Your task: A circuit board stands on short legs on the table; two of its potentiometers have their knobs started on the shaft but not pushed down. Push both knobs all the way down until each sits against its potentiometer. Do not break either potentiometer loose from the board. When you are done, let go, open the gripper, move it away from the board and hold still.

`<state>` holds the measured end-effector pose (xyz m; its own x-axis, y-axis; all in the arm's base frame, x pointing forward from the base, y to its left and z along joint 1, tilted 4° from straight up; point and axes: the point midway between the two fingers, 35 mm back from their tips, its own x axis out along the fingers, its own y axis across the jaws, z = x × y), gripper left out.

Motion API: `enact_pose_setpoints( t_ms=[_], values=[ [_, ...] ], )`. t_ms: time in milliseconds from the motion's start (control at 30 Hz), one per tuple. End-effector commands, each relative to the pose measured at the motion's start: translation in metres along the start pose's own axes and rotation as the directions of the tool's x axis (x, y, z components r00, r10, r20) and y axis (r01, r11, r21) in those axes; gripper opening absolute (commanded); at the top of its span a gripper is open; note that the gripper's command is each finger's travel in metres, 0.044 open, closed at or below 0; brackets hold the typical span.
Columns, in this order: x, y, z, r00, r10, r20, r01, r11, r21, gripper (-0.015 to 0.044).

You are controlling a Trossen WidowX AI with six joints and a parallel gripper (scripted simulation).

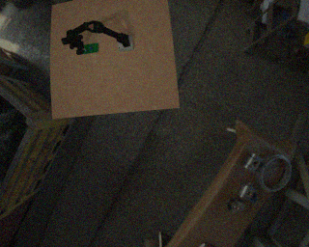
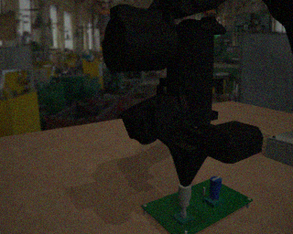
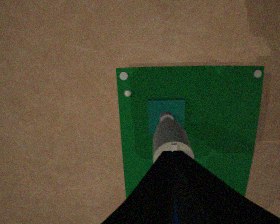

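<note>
A green circuit board (image 1: 93,46) (image 2: 228,202) (image 3: 225,116) stands on the tan table (image 1: 115,79) (image 2: 45,175). A pale grey knob (image 2: 184,197) (image 3: 169,137) stands on its teal potentiometer (image 3: 164,107) near the board's left edge. My gripper (image 2: 186,181) (image 3: 171,160) is shut, with its closed fingertips resting on top of this grey knob.
The arm's white base (image 1: 126,44) (image 2: 285,149) sits on the table to the right of the board. The black arm (image 1: 93,31) reaches over the board. A wooden bench (image 1: 240,190) with tools stands off the table.
</note>
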<state>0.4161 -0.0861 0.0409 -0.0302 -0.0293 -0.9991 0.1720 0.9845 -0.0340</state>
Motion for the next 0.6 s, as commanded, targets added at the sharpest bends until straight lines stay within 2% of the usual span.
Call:
enact_pose_setpoints(
  t_ms=[0, 567],
  values=[
    [0.0106, -0.0008, 0.0010, 1.000, -0.003, -0.008, 0.003, 1.000, 0.001, 0.0000],
    [0.0173, -0.0008, 0.0009, 1.000, -0.003, -0.008, 0.003, 1.000, 0.001, 0.0000]
  ],
)
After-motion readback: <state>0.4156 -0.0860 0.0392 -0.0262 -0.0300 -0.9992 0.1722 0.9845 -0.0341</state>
